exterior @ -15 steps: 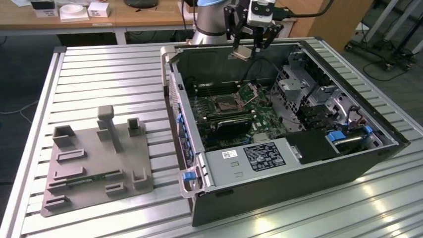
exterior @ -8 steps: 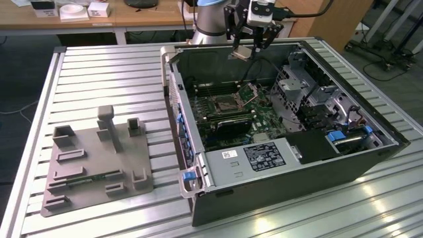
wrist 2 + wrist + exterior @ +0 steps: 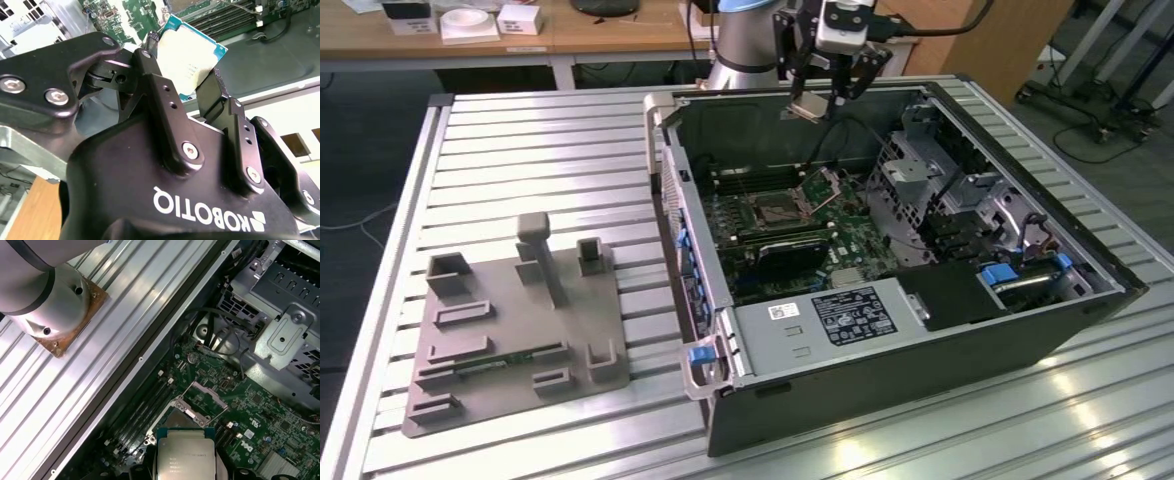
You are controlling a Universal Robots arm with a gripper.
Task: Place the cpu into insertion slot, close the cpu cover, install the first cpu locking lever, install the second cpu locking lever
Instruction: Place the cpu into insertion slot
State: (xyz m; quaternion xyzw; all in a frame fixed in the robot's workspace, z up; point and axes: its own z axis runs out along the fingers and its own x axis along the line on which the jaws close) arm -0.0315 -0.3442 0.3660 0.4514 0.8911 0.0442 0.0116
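My gripper point(image 3: 821, 88) hangs above the rear of the open computer case point(image 3: 1067, 330), shut on the cpu point(image 3: 807, 108). In the second wrist view the two black fingers point(image 3: 150, 65) clamp the cpu point(image 3: 189, 52) by opposite edges, its pale metal face showing. In the first wrist view the cpu point(image 3: 186, 457) floats well above the green board. The insertion slot point(image 3: 774, 212) lies below it with its dark centre open. The cpu cover point(image 3: 825, 183) stands raised at the slot's right edge. The cover frame point(image 3: 206, 392) and thin wire levers also appear in the first wrist view.
A grey fixture plate point(image 3: 507, 330) with upright blocks lies on the slatted table at the exterior view's left. Inside the case are a silver drive cage point(image 3: 927, 165), a power supply point(image 3: 834, 318) and memory slots beside the socket. The arm's base point(image 3: 55, 305) is bolted behind the case.
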